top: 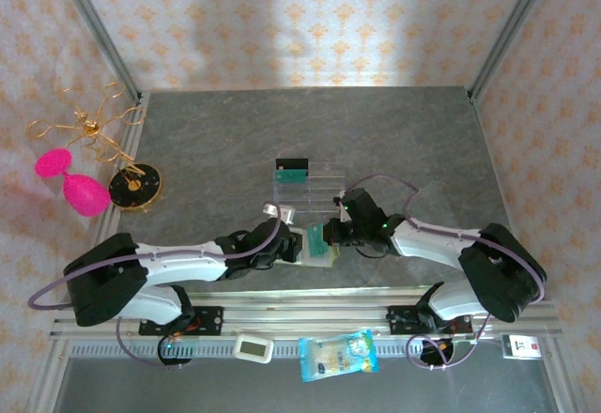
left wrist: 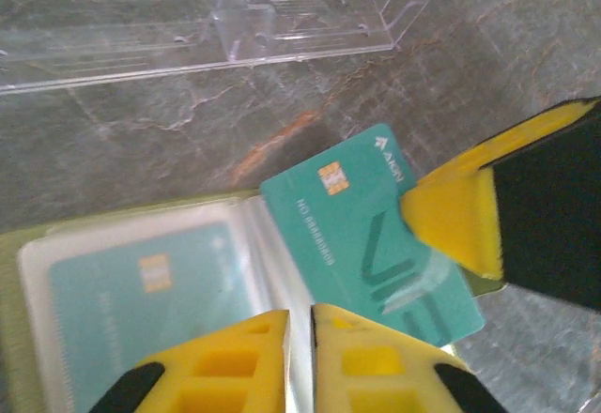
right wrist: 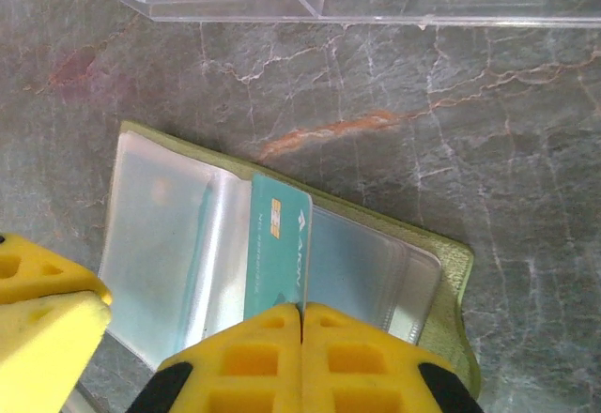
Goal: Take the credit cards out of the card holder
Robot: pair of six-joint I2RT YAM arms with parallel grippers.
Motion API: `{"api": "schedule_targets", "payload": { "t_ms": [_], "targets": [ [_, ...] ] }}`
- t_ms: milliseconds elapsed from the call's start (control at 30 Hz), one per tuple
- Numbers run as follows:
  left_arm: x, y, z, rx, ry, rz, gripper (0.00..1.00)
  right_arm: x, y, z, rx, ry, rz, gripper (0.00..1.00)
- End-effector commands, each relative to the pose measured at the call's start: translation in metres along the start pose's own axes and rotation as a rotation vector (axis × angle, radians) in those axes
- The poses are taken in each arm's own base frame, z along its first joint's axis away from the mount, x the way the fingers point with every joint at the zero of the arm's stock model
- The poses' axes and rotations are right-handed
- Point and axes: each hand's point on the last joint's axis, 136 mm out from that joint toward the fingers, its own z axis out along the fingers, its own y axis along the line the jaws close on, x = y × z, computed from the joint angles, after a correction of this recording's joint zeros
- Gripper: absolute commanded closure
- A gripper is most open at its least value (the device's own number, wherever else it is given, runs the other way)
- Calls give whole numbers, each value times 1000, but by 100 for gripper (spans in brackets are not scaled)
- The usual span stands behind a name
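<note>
Right end effector [right wrist: 300, 324] fingers, closest to its lens, were clamped flat together on the near edge of a card [left wrist: 357, 235], with no gap showing between them. Left end effector [left wrist: 300, 321] stood nearly closed, with only a thin slit between its pads. It sat low over the near side of the holder [right wrist: 457, 272], by the fold. We could not tell whether it pinched the clear sleeve or merely pressed on it.

We then took the scene by size. Grey marbled worktop [right wrist: 423, 103] carried everything. Clear tray [left wrist: 310, 19] lay beyond the holder, apart from it, and from above a third card [top: 292, 171] appeared to stand in its far end. Between the two end effectors, the holder lay open and flat. Our gripped card was fully out of the pocket nearer the right arm, tilted, its chip corner free and its lower part above the plastic. Second card [left wrist: 113, 291] sat fully inside the other pocket.

We judged the step to be passing the gripped card to the left end effector. To do it well, we thought the right end effector should keep the card steady without twisting, until the left had hold of it. The left end effector should come to the card and take it firmly. A skewed pull risked the thin card slipping from the pads or bending.
</note>
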Motion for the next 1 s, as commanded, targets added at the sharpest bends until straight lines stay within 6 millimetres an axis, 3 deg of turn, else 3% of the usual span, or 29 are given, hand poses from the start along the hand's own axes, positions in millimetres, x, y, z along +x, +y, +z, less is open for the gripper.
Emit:
{"api": "schedule_targets", "payload": {
  "t_ms": [0,267,433,667,767,867,967],
  "targets": [
    [-4,-9,10,22,4,13,90,6,-4,3,4,1,12,100],
    [10,-1,27,-20,56,26,95,14,-8,9,-2,31,11,99],
    [17,3,32,-38,83,33,97,19,-7,15,-23,61,13,83],
    [24,6,36,-49,110,38,98,23,-8,22,-36,83,19,77],
    [26,6,36,-49,120,41,98,23,-6,23,-43,86,19,79],
    [26,7,35,-57,119,44,97,20,-8,21,-25,73,16,90],
    [18,6,29,-58,92,38,86,8,-6,10,-1,20,-11,99]
  ]
}}
